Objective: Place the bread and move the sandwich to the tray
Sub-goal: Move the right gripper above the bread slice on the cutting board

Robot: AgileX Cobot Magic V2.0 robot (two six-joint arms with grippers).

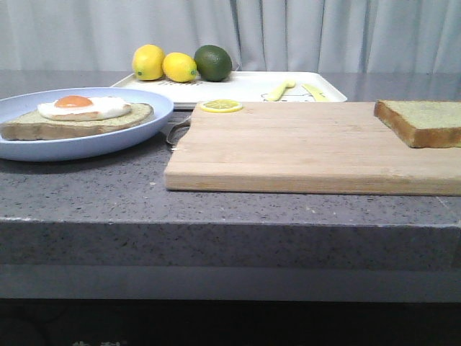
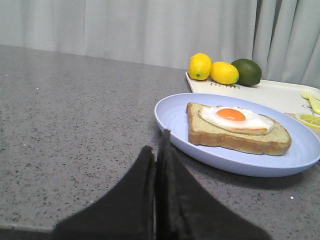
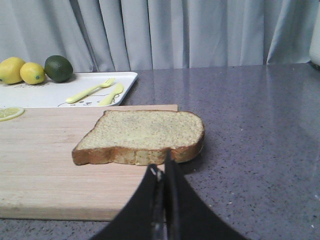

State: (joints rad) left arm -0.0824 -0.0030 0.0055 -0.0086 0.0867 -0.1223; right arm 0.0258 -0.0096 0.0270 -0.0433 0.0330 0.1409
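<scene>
The left gripper (image 2: 159,150) is seen held low over the grey counter (image 2: 75,115), its fingers pressed together with nothing between them. Just ahead of it, the pale-blue plate (image 2: 172,117) is set on the counter, and on it lies the toast slice topped with a fried egg (image 2: 235,127). The right gripper (image 3: 162,175) is likewise closed and empty, held low at the edge of the wooden cutting board (image 3: 40,165). The bread (image 3: 142,136) is found directly in front of its fingertips, lying flat on the board's corner. Beyond both grippers the white tray (image 1: 245,86) is placed, with two lemons (image 1: 164,65) and an avocado (image 1: 213,63) on it.
</scene>
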